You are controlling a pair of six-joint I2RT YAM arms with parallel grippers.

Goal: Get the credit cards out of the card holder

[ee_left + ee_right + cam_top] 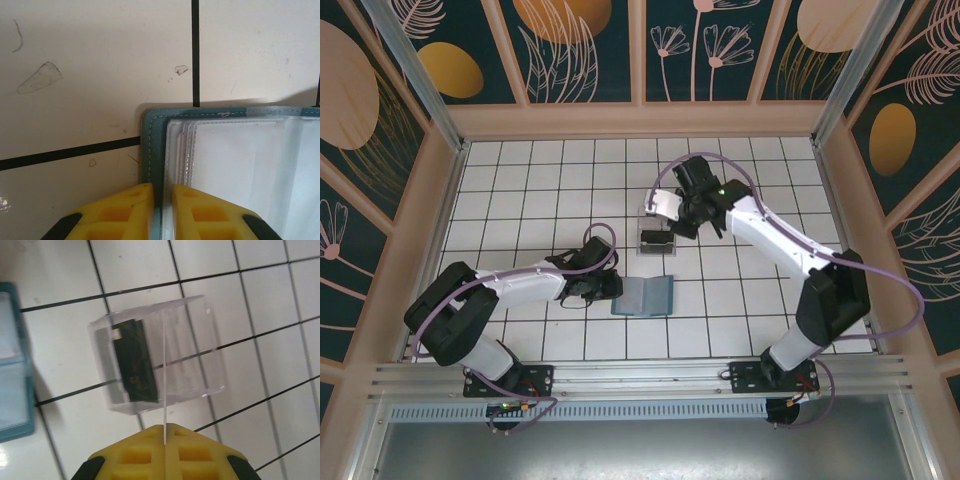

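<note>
Yellow pads (135, 452) of the right gripper (164, 432) are pressed together on a very thin pale card (164, 390). We see the card from its edge, like a white line. It stands up straight over the clear stand (200, 340), so that it can slide down into a slot. I cannot tell if its bottom edge is in a slot yet. I think this is the job right now: putting the pale card into the stand. A dark card (132, 362) already stands in the clear stand, just beside the pale one.

The left gripper (162, 190) is pinched on the edge of the teal card holder (150, 135). I think it grips the soft cover so the holder lies open and does not slide on the counter (75, 75). The holder lies flat near the clear stand, on the side closer to the arms, not touching it. Its see-through pockets (240, 165) look empty, though I cannot see all of them. So the cards seem to be out, and the task looks nearly done. The slot is narrow, so the card must line up well.
</note>
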